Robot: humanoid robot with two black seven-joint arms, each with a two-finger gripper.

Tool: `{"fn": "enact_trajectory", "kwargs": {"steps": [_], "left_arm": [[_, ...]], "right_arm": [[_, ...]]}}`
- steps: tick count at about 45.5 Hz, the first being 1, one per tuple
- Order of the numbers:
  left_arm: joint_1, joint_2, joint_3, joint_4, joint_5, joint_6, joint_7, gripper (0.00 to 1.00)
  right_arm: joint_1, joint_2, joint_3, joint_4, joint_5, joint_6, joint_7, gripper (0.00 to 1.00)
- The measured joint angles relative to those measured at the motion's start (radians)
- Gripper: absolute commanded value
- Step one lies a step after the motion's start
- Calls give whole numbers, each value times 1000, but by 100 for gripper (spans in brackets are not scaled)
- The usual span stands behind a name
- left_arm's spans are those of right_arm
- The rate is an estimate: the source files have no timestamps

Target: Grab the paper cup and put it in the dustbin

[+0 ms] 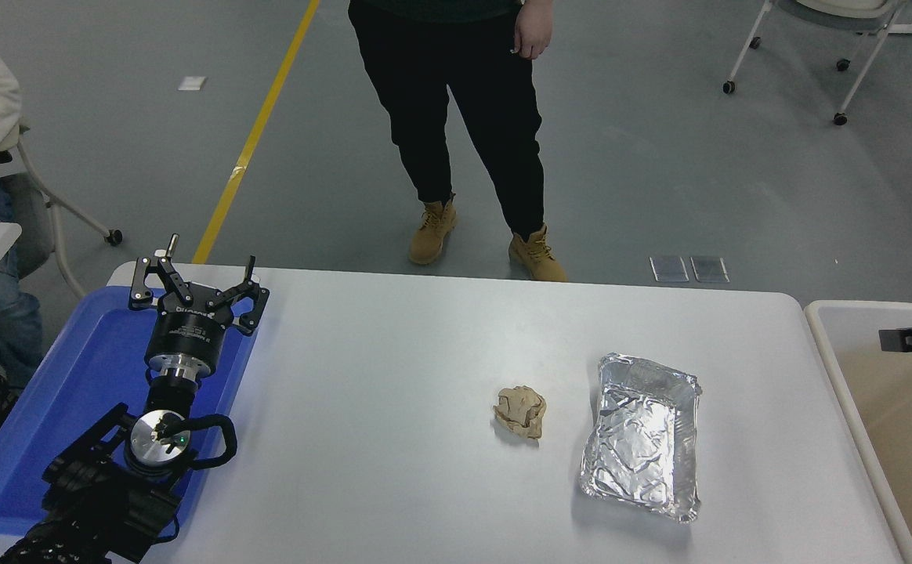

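The right gripper (895, 340) shows only as a dark tip at the picture's 3 o'clock edge, over the dustbin (824, 345); so little of it is in view that I cannot tell whether it is spread or closed, nor whether it carries anything. No paper cup can be seen anywhere: not on the worktop (393, 376), not at that tip, and not in the part of the beige bin interior that shows. Judging from this, the cup has most likely gone into the dustbin already, or sits hidden at the gripper beyond the frame; if the former, the task is as good as finished and only pulling the arm away is left.

The left gripper (193, 276) is parked at 8 o'clock above the blue tray (72, 407), its fingers (141, 276) spread wide and holding nothing.

On the worktop a crumpled tan paper ball (520, 410) lies toward 5 o'clock, with a silver foil tray (644, 435) just beside it on the dustbin side, the two apart. A person (472, 117) stands at the far side at 12 o'clock; another sits at the 9 o'clock edge.
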Motion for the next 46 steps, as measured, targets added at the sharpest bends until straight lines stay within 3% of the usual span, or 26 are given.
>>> {"fn": "enact_trajectory", "kwargs": {"steps": [22, 46], "left_arm": [[0, 0, 0, 0, 1, 0, 0, 100], [0, 0, 0, 0, 1, 0, 1, 100]], "right_arm": [[519, -94, -170, 602, -83, 28, -25, 100], [1141, 33, -372, 1221, -21, 125, -32, 100]]}}
